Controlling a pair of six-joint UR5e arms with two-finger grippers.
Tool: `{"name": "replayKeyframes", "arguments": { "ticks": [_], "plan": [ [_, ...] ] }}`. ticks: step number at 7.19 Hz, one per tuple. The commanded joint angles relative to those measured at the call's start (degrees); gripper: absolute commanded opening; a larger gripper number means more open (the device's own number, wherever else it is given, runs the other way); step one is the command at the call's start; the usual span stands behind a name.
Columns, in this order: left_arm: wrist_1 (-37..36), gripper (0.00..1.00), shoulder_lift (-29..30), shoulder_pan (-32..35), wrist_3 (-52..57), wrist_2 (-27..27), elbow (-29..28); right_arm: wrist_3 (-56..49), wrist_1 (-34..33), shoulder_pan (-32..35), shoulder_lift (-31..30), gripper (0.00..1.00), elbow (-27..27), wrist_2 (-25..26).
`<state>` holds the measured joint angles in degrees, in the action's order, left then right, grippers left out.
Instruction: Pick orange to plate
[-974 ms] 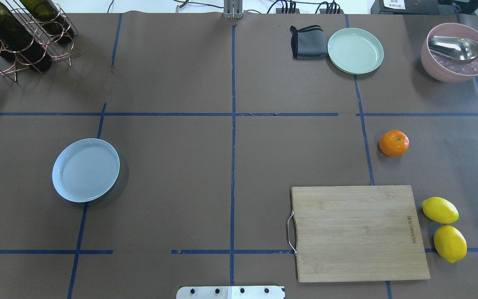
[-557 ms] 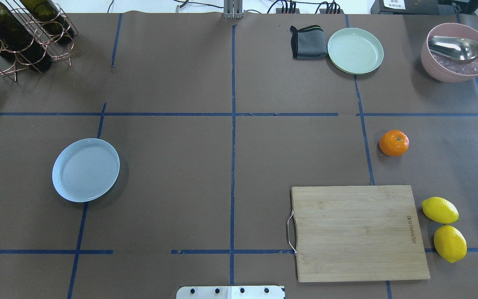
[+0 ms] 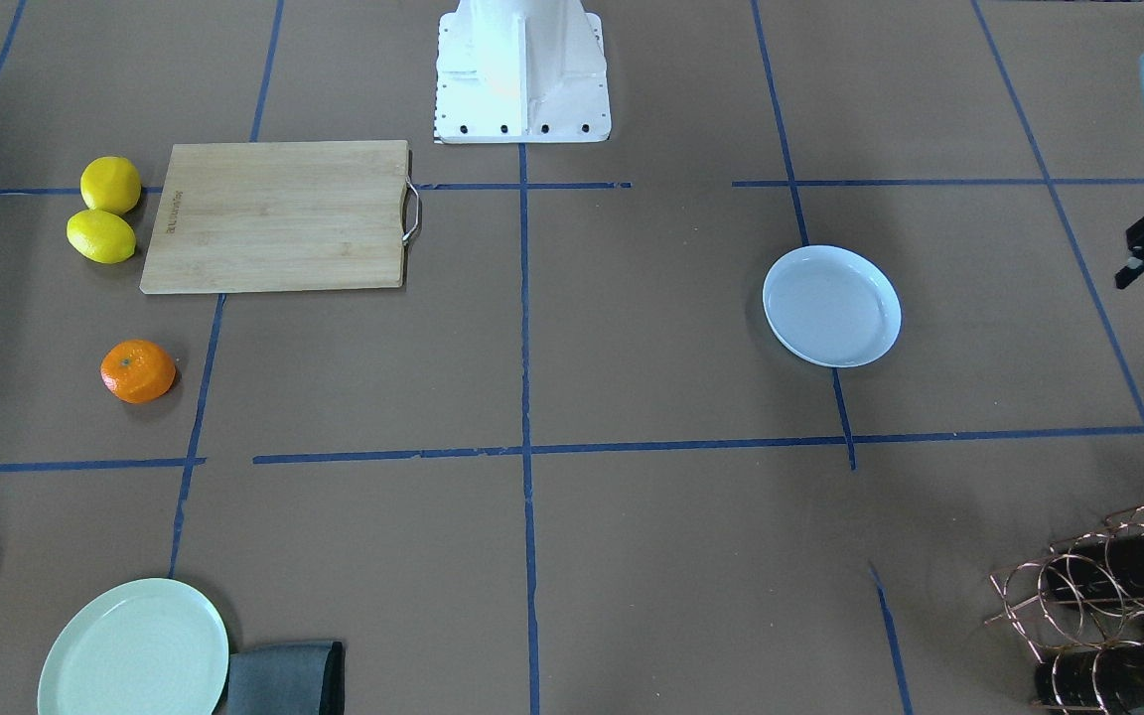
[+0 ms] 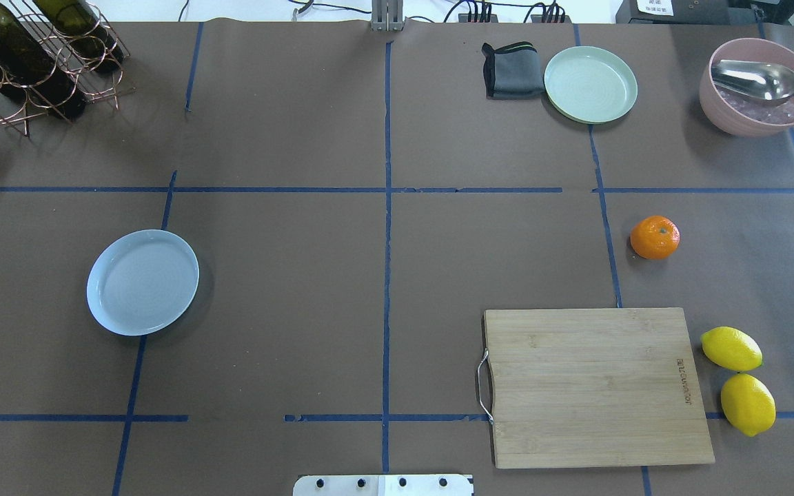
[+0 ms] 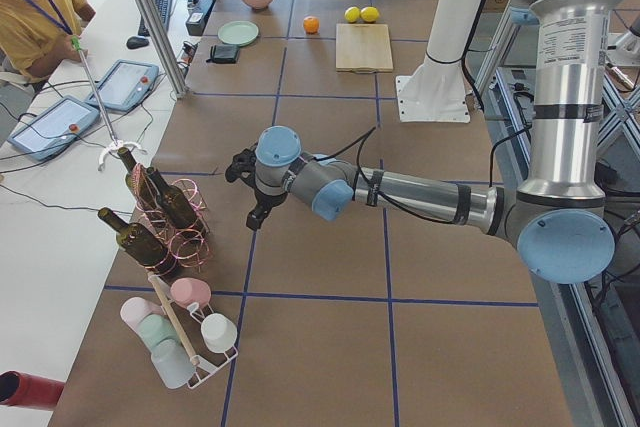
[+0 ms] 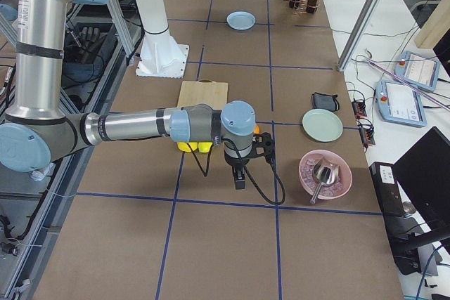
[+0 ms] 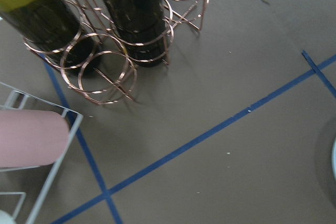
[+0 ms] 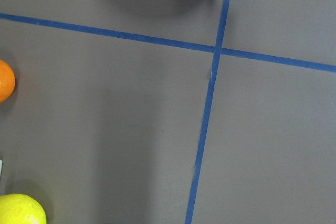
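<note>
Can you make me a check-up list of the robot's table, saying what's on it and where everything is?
Surface: brown table with blue tape lines; no spills seen.
Job's things: orange on the bare table, on the robot's right side; plate empty, on its left side, far from the orange.
Clutter: cutting board, two lemons beside it, green plate, grey cloth, pink bowl holding a spoon, bottle rack, cup rack.
Tools: left tool hangs near the bottle rack; right tool hangs near the lemons. Neither touches the orange. Both are open.
Cables: black cable along the left arm; more cables at the table's far edge.
Surroundings: person in yellow at a side desk with tablets.
</note>
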<state>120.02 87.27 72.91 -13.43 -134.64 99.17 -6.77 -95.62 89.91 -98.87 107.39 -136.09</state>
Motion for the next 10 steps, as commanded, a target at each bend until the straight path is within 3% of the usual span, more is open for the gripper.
{"name": "replayKeyframes", "arguments": {
  "ticks": [1,3,4,5,7,8,10],
  "plan": [
    [11.94,1.00,-4.20,-8.81,-20.94,2.52,-0.12,0.00,0.00,0.00,0.00,1.00,-0.08,-0.06],
    [21.97,1.00,-5.36,-22.30,-43.14,14.60,-0.12,0.09,0.00,0.00,0.00,1.00,-0.08,-0.06],
    [22.97,0.97,-4.92,-28.46,-52.22,19.98,-0.12,0.09,0.00,0.00,0.00,1.00,-0.08,-0.06],
    [22.98,0.88,-4.57,-32.18,-56.75,24.03,-0.12,0.09,-0.09,0.00,-0.09,1.00,-0.08,-0.06],
    [22.89,0.62,-4.57,-32.39,-56.97,24.43,-0.38,0.09,-0.09,0.00,-0.09,1.00,-0.08,-0.06],
    [22.89,0.57,-4.31,-32.48,-56.97,24.43,-1.08,0.09,-0.09,0.00,-0.18,1.00,-0.17,-0.06],
    [22.89,0.57,-3.43,-32.57,-56.97,24.43,-2.22,0.00,-0.09,0.00,-0.18,1.00,-0.25,0.03]
  ]
}}
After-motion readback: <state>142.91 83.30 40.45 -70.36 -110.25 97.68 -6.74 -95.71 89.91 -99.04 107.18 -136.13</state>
